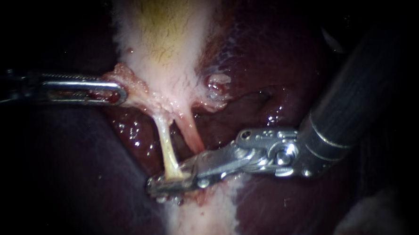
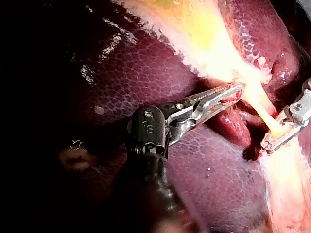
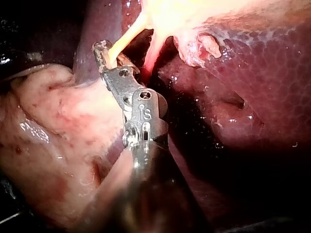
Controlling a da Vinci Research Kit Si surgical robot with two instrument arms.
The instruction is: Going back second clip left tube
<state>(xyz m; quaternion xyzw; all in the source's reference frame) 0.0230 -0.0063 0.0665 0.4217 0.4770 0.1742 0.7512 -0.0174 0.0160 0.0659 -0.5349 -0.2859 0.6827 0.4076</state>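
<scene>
The pale gallbladder (image 1: 168,39) narrows into two tubes over the dark liver (image 1: 273,58). The left tube (image 1: 166,143) is thin and yellowish; the right tube (image 1: 191,135) is pink. My right instrument (image 1: 167,180) comes in from the right, its jaws shut on the left tube's lower end, as its own view also shows at the right instrument (image 3: 108,54). I cannot make out a clip. My left instrument (image 1: 116,91) holds the frayed tissue at the gallbladder's neck and pulls it leftward; the left instrument (image 2: 233,92) has its jaws shut on that tissue.
A small pale tissue stump (image 1: 217,84) sits on the liver right of the neck. Whitish fatty tissue (image 1: 200,221) spreads below the right instrument's jaws, and a lumpy pale mass (image 3: 53,121) lies beside its shaft.
</scene>
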